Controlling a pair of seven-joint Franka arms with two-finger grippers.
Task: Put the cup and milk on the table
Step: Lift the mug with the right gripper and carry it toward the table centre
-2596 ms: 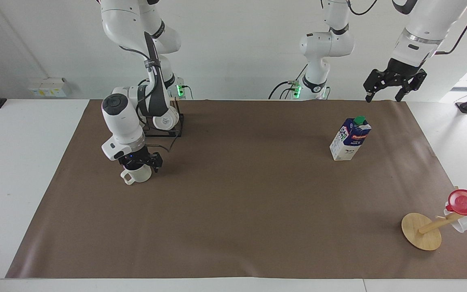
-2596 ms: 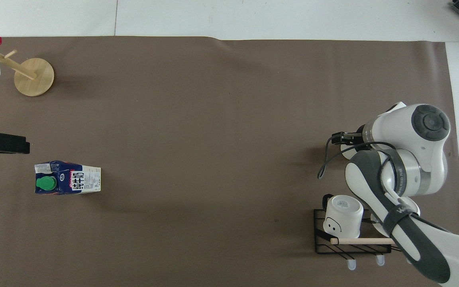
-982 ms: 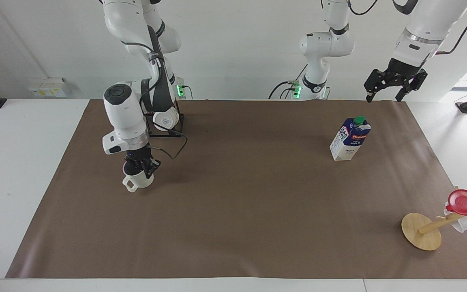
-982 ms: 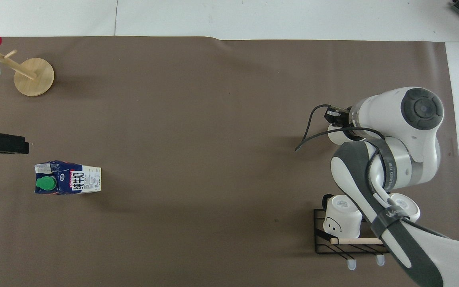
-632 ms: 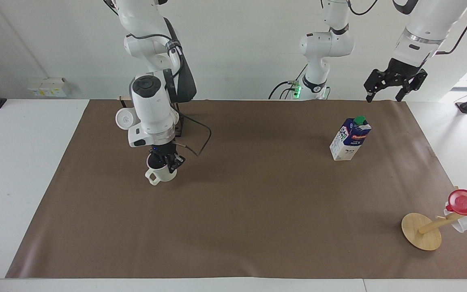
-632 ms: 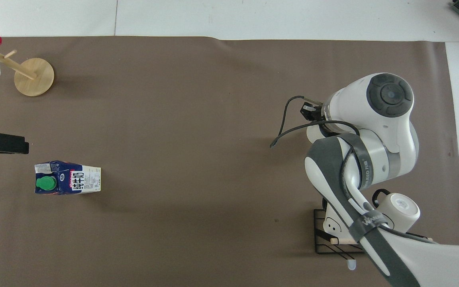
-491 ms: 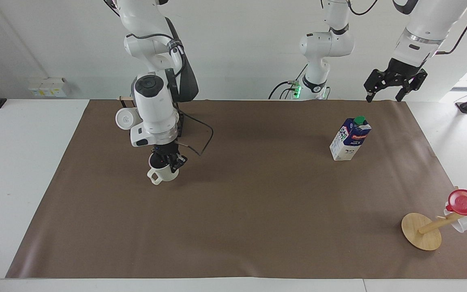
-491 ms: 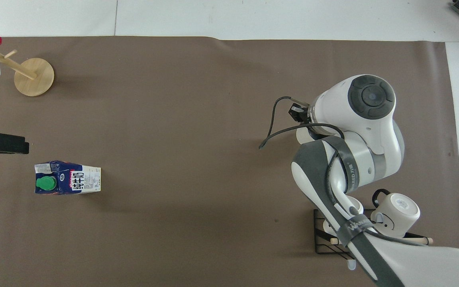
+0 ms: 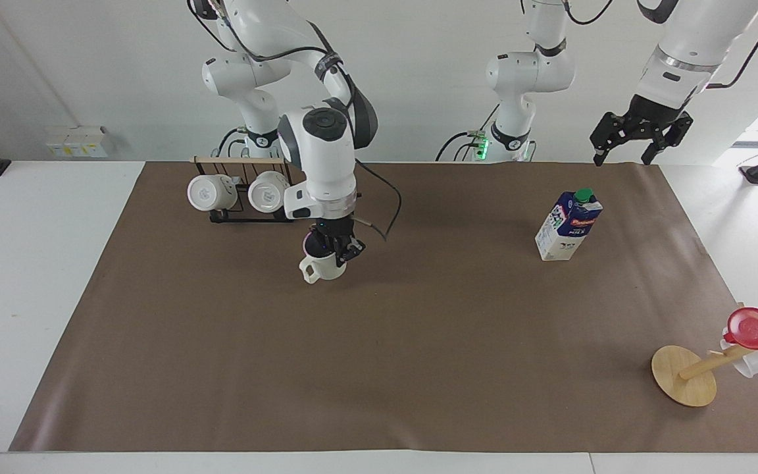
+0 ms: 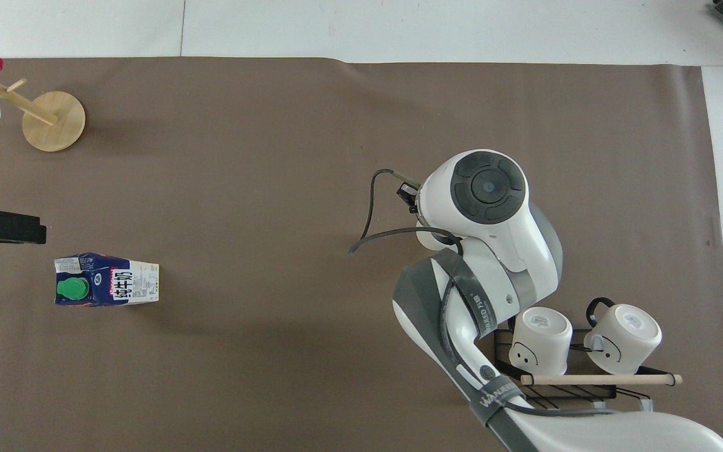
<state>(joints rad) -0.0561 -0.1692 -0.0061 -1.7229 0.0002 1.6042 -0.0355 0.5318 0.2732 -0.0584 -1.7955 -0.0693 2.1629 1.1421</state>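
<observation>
Since a sec ago our right gripper [image 9: 335, 249] has carried the cup [image 9: 322, 266] toward mid-desk [image 9: 379, 368], fingers clenched on its rim, handle pointing away from us. Milk carton [image 9: 569, 225] stands upright nr left arm's end; left gripper [image 9: 640, 139] waits released above.

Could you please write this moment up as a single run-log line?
right gripper: shut on cup, over mat | left gripper: open, waiting | milk: upright on mat
</observation>
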